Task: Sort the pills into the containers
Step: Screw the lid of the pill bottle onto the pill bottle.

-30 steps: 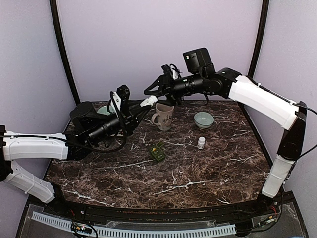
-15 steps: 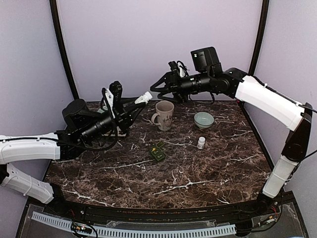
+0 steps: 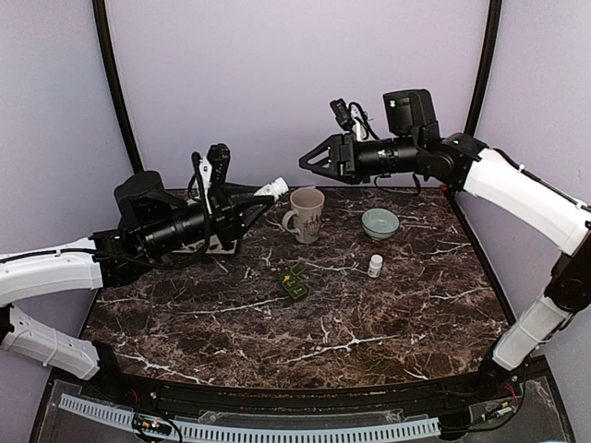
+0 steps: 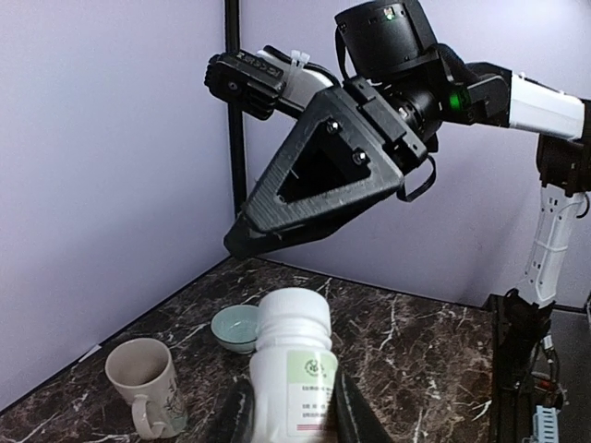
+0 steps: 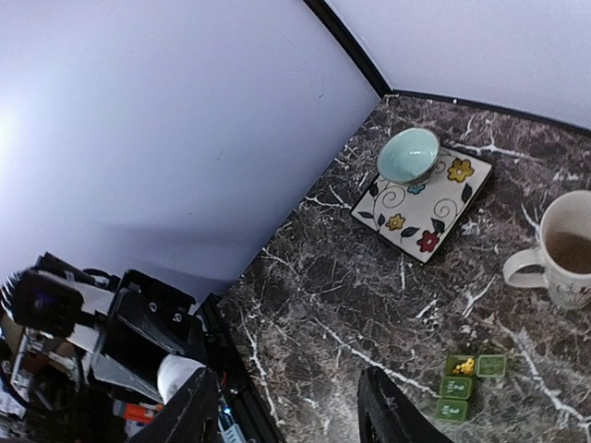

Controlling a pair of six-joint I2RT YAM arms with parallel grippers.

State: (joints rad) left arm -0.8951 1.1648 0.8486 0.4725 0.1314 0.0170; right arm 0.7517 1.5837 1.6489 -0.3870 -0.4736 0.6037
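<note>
Holding left gripper (image 4: 294,413): white plastic pill bottle (image 4: 292,355) is pinched in the jaws, above the dark marble surface (image 3: 369,323).
Right gripper (image 3: 309,160): jaws are held spread, aloft.

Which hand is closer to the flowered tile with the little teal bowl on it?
Left. The left hand, holding a white pill bottle, hangs raised just by the flowered tile; the right hand is raised beyond the mug.
</note>
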